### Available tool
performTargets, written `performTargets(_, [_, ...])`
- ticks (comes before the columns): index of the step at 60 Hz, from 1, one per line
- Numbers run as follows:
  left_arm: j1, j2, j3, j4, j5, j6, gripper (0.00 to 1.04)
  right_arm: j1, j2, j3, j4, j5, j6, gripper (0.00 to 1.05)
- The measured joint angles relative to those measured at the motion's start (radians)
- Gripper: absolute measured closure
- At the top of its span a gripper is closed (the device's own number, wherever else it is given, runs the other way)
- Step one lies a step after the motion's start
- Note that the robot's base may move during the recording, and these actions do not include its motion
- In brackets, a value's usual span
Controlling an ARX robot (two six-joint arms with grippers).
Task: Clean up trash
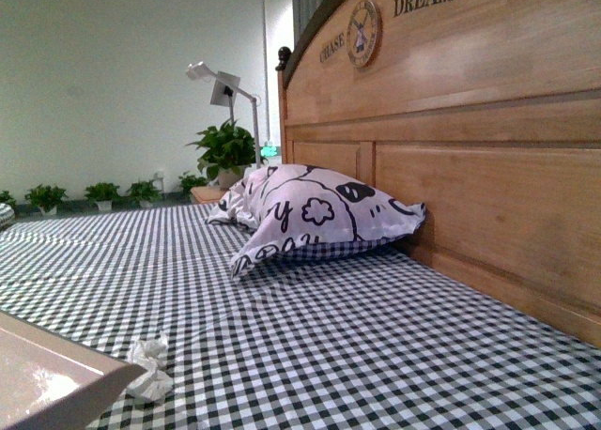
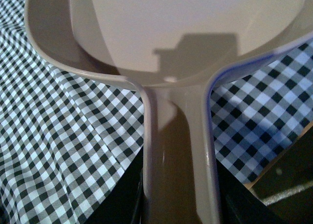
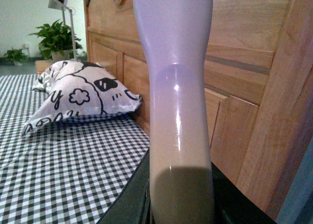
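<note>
Crumpled paper trash (image 1: 150,366) is lying near left on the checked bedspread (image 1: 376,355), beside the dustpan (image 1: 47,378) the left claw (image 2: 178,209) is gripping. The right claw (image 3: 181,207) is clasping a pale handle (image 3: 176,87). The headboard (image 1: 488,195) is showing "CHASE DREAM".

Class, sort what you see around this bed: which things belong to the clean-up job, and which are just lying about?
Belongs to the job:
crumpled paper wad
dustpan
beige tool handle

Just lying about:
cartoon-print pillow
lamp
potted plant
wooden headboard
</note>
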Motion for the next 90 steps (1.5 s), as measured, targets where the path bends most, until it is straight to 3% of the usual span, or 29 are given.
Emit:
performTargets(20, [-0.009,0.142,0.000,0.056,-0.030,0.118,0.79,0.000,0.000,0.000,0.000,0.000,0.000,0.86])
performTargets(74, [-0.039,0.317,-0.031,0.175,-0.075,0.125,0.79,0.000,0.000,0.000,0.000,0.000,0.000,0.86])
performTargets(78, [-0.039,0.318,-0.031,0.175,-0.075,0.125,0.79,-0.007,0.005,0.050,-0.163,-0.023,0.063,0.86])
performTargets(82, [-0.039,0.318,-0.031,0.175,-0.075,0.126,0.79,-0.035,0.056,0.156,-0.428,-0.110,0.148,0.86])
performTargets(85, [-0.039,0.319,-0.031,0.175,-0.074,0.126,0.79,-0.059,0.115,0.212,-0.542,-0.173,0.184,0.86])
performTargets(90, [-0.039,0.319,-0.031,0.175,-0.074,0.126,0.79,-0.094,0.249,0.285,-0.555,-0.288,0.212,0.86])
